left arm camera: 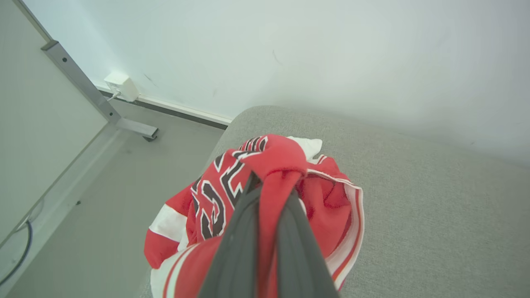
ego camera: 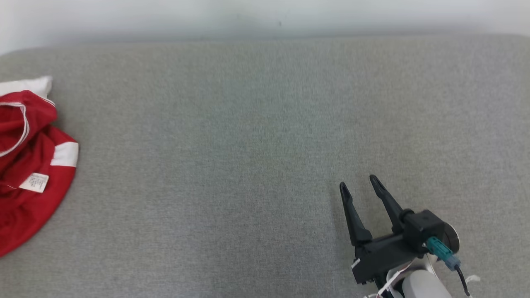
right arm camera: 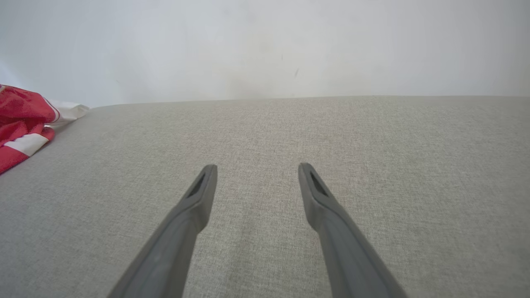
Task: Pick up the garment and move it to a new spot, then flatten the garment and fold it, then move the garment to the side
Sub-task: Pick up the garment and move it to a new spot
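can't see the whole garment (ego camera: 29, 174): cut off by the left edge in head view, by the bottom edge in left wrist view, mostly out of frame in right wrist view. sits crumpled at the far left end of the grey cushion (ego camera: 248, 145), lower part overlapping that end's edge above the floor (left arm camera: 103, 198). left gripper (left arm camera: 271, 185) clamped on a bunched red fold at the top of the heap, tips buried in cloth and hard to make out. right gripper (ego camera: 359, 182) spread wide, holding nothing, over bare cushion at lower right, well apart from the garment; forearm cut off by the bottom edge. smooth red jersey knit, white bands, thin white piping, soft lumpy heap. coarse grey weave on the cushion, rounded corners. fingers (right arm camera: 186, 231) long, dark, matte, tapered, slotted near the tips. teal connector (ego camera: 441, 249) with black cable at the right wrist. white care tag (ego camera: 34, 182) on the garment, print too small to read. black characters (left arm camera: 215, 198) outlined in white, folded over, can't read for sure. white box (left arm camera: 121, 86) low on the wall, metal frame leg (left arm camera: 95, 99) beside it.
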{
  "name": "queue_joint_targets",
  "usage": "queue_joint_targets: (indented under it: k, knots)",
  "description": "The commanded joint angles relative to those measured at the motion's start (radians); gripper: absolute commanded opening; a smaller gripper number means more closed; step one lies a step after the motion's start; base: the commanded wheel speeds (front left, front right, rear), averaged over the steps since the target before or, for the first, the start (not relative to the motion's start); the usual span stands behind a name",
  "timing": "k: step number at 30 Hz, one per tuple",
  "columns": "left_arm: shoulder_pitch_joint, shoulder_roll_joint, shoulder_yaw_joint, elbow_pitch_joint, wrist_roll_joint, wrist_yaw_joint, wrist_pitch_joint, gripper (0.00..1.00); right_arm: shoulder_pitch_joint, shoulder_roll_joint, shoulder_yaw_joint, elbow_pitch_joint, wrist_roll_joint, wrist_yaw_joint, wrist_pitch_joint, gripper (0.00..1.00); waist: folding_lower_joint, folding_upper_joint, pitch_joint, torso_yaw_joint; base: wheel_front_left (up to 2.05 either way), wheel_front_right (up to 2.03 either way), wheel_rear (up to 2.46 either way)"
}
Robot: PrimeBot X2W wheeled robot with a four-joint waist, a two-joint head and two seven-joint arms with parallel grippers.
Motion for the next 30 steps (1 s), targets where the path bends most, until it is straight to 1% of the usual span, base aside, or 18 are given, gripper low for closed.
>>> queue_joint_targets:
  k: [1, 6, 8, 11, 14, 20, 26, 30]
  knots:
    - [-0.037, 0.005, -0.031, -0.032, 0.018, -0.011, -0.008, 0.00, 0.025, -0.001, -0.005, 0.008, 0.010, -0.002, -0.008, 1.00, 0.0001, 0.0000, -0.097, 0.031, 0.00, 0.00, 0.00]
    - [-0.127, -0.015, -0.136, -0.126, 0.041, -0.024, -0.023, 0.00, 0.078, -0.001, -0.018, 0.023, 0.025, -0.002, -0.015, 1.00, 0.0001, 0.0000, -0.187, 0.017, 0.00, 0.00, 0.00]
    - [-0.153, -0.032, -0.171, -0.153, 0.038, -0.026, -0.027, 0.00, 0.095, -0.001, -0.022, 0.031, 0.033, -0.002, -0.015, 1.00, 0.0001, 0.0000, -0.217, 0.000, 0.00, 0.00, 0.00]
    - [-0.174, -0.071, -0.212, -0.204, 0.026, -0.027, -0.019, 0.00, 0.122, -0.001, -0.028, 0.031, 0.037, -0.002, -0.017, 1.00, 0.0001, 0.0000, -0.250, -0.029, 0.00, 0.00, 0.00]
    - [-0.183, -0.107, -0.233, -0.247, 0.011, -0.025, -0.018, 0.00, 0.129, -0.001, -0.020, 0.026, 0.040, -0.002, -0.014, 1.00, 0.0001, 0.0000, -0.265, -0.074, 0.00, 0.00, 0.00]
    - [-0.187, -0.170, -0.262, -0.315, -0.026, -0.021, -0.031, 0.00, 0.129, -0.001, -0.008, 0.014, 0.039, -0.002, -0.004, 1.00, 0.0001, 0.0000, -0.276, -0.183, 0.00, 0.00, 0.00]
    - [-0.168, -0.236, -0.299, -0.368, -0.053, -0.015, -0.030, 0.00, 0.126, -0.001, 0.002, 0.005, 0.053, -0.002, 0.000, 1.00, 0.0001, 0.0000, -0.260, -0.297, 0.00, 0.00, 0.00]
    - [-0.131, -0.261, -0.323, -0.381, -0.056, -0.007, -0.030, 0.00, 0.118, -0.001, 0.019, -0.001, 0.066, -0.002, 0.001, 1.00, 0.0001, 0.0000, -0.240, -0.369, 0.00, 0.00, 0.00]
